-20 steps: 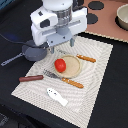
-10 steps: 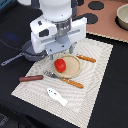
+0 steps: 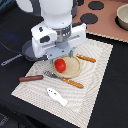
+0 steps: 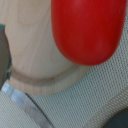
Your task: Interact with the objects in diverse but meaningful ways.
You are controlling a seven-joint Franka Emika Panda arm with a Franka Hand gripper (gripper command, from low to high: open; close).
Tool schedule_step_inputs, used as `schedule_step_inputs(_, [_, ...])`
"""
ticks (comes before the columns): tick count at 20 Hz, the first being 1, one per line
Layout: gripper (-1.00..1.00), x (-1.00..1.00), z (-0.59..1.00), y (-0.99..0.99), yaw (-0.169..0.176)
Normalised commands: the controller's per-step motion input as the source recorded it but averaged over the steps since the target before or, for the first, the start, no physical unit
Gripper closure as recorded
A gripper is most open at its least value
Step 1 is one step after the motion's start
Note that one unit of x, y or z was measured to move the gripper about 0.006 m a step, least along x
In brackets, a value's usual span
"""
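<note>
Clearly a smooth, rounded red tomato (image 3: pixel 60 64), resting on a wooden plate (image 3: pixel 73 66) atop the desk's woven mat (image 3: pixel 95 75).
Probably light, hard, slippery: grip across its widest middle. The fingers are spread.

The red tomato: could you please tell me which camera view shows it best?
The exterior view: the red tomato shows whole there, resting on the round wooden plate on the placemat. The wrist view shows only part of it, blurred and cropped, above the plate's rim.
</note>
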Motion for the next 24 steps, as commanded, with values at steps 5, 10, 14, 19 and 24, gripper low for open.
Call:
schedule_step_inputs(5, [-1.0, 0.31, -0.1, -0.23, -0.014])
schedule_step_inputs(10, [-1.0, 0.3, -0.11, -0.25, -0.021])
schedule_step_inputs(14, [1.0, 0.33, -0.07, -0.21, -0.023])
schedule_step_inputs(19, [1.0, 0.55, 0.29, -0.2, -0.045])
schedule_step_inputs(24, [1.0, 0.64, 0.52, -0.14, -0.03])
